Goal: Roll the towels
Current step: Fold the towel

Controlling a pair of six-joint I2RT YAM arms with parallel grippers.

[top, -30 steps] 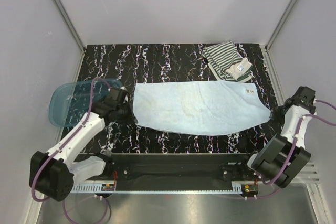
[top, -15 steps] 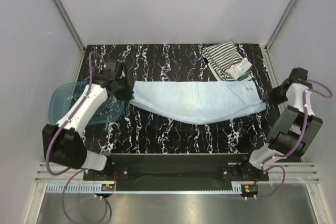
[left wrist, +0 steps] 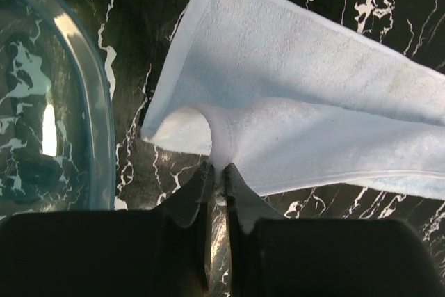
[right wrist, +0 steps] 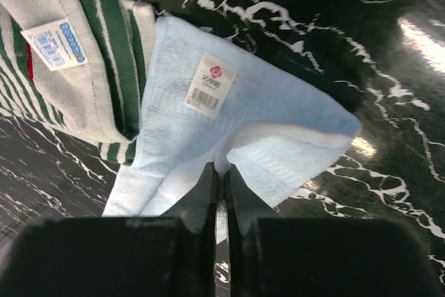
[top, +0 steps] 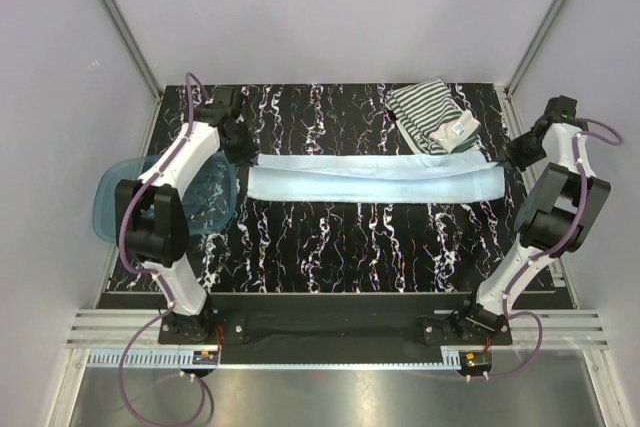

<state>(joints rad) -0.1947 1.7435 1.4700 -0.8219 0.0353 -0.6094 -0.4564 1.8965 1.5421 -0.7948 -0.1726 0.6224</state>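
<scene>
Black stone-look table top with white squiggles [top: 330,247] fills the floor of a box with plain grey walls. Across its middle lies the long light blue towel [top: 375,179], folded over on itself into a thin band and pulled out straight from side to side. At the left edge sits the see-through blue plastic tub [top: 120,202], close to the towel's left end but not touching it. At the far right corner lies the small folded towel with dark and white stripes [top: 430,117], and it touches the blue towel's right end. The left gripper [left wrist: 217,170] is pinched tight on the blue towel's left end, and the cloth puckers up where it is held. The right gripper [right wrist: 218,170] is pinched tight on the right end, just below the little white paper tag [right wrist: 211,85]. The fold looks about done, I think. To do it well, both arms should set the top layer down flat so the long edges match. They should keep the band snug, not saggy, and let go together. Take care that the striped towel does not get dragged along. Rolling from one short end comes after.
</scene>
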